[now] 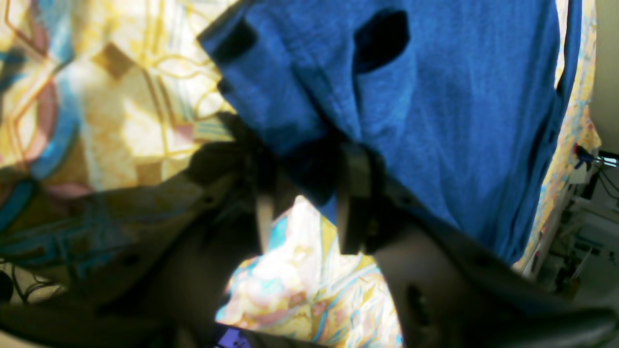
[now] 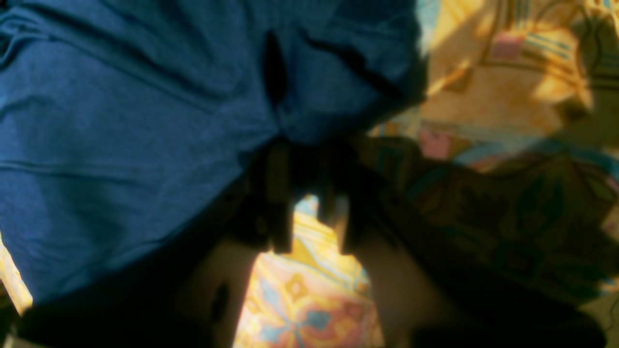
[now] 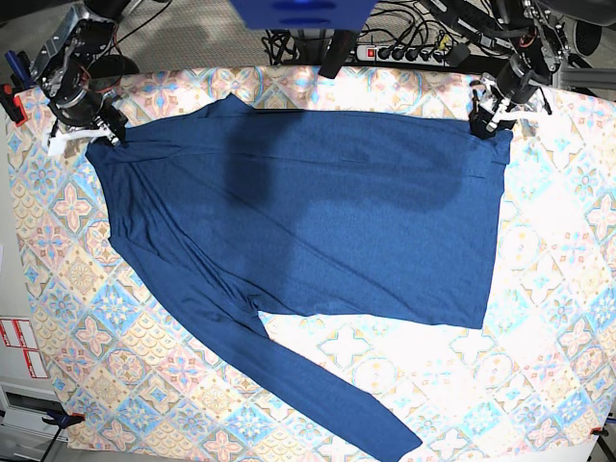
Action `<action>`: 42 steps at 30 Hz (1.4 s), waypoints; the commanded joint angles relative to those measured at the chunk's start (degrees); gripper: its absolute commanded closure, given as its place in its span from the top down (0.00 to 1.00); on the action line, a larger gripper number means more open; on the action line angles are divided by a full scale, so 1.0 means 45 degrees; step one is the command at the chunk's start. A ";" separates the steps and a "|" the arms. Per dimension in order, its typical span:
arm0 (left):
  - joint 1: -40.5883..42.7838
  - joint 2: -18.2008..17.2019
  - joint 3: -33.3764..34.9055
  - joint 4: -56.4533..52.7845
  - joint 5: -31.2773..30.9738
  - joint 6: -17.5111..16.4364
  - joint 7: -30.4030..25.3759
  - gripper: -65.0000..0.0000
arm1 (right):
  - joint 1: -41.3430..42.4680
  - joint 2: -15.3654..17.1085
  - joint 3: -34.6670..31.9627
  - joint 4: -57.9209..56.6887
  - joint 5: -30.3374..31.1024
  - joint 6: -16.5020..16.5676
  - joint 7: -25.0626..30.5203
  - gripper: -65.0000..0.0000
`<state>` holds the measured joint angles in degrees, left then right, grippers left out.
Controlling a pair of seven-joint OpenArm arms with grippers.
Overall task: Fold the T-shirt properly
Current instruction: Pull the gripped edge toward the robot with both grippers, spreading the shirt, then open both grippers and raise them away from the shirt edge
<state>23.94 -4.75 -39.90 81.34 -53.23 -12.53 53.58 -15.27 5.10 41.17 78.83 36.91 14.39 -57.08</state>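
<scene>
- We see the T-shirt (image 3: 318,221) lying spread on the bench (image 3: 558,289), which is covered with a patterned tile-print cloth (image 3: 87,289).
- The garment is dark navy, plain, and folded lengthwise — its upper edge runs straight across the far side of the bench, between the two end effectors.
- One long sleeve (image 3: 318,385) extends from the body toward the near edge of the bench, angled to the base view's right.
- The left end effector (image 3: 493,114) sits at the far corner of the shirt on the base view's right. In the left wrist view its fingers (image 1: 350,193) stand apart with a bunch of fabric (image 1: 309,164) between the tips; we cannot tell whether the fabric is pinched.
- The right end effector (image 3: 96,130) sits at the opposite far corner, on the base view's left. In the right wrist view its fingers (image 2: 278,203) show a gap with the patterned cloth visible through it — the shirt edge lies at the tips, and we cannot tell whether it is gripped.
- A power strip (image 3: 404,48) and cables lie beyond the far edge of the bench.
</scene>
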 commanded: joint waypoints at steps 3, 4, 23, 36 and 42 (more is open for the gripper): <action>0.0413 -0.0086 -0.0071 -0.0015 0.0821 0.0431 0.0293 0.41 | -0.0153 0.0185 0.0102 0.0095 -0.0436 -0.0219 -0.0141 0.22; 0.0432 -0.0086 -0.0091 -0.0015 0.0821 0.0431 0.0293 0.43 | -0.0153 0.0165 0.0102 0.0095 -0.0436 -0.0219 -0.0141 0.22; 0.0530 -0.0106 -0.0110 0.0493 0.0782 0.0431 0.0274 0.49 | -0.0407 -0.0206 0.0493 0.1579 -0.0377 -0.0219 -0.0141 0.36; 0.1077 -0.0145 -0.0130 0.0650 0.0801 0.0431 0.0274 0.50 | -0.0388 -0.0323 0.0766 0.1599 -0.0397 -0.0219 -0.0141 0.36; 0.1272 -0.0165 -0.0130 0.0650 0.0821 0.0392 0.0274 0.79 | -0.0368 -0.0323 0.0766 0.1579 -0.0397 -0.0219 -0.0141 0.36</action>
<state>28.45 -4.93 -40.10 84.73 -54.81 -13.87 54.46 -17.02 2.85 44.27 84.88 34.52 13.06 -58.33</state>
